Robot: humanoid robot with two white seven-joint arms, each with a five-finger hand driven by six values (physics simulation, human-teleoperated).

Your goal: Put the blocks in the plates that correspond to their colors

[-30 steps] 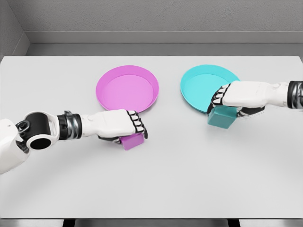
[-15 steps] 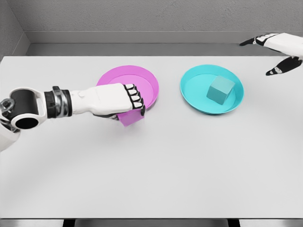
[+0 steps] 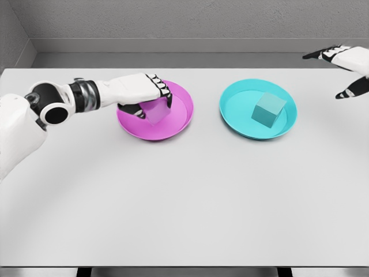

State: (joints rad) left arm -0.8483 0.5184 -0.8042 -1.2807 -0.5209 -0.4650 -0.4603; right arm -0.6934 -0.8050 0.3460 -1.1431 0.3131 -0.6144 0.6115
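A magenta block [image 3: 155, 111] is inside the magenta plate [image 3: 179, 118], under my left hand [image 3: 151, 95], whose fingers curl over its top and hold it. The teal block [image 3: 269, 109] sits free in the teal plate [image 3: 242, 124], slightly tilted toward its right side. My right hand [image 3: 346, 72] hovers at the far right edge of the view, well clear of the teal plate, fingers spread and holding nothing.
The plates stand side by side on the far half of a white table [image 3: 184, 196]. A grey wall runs behind the table's back edge.
My left hand carried the magenta block from the table in front of the plate up and into the magenta plate. The right hand released the teal block in its plate and withdrew right.
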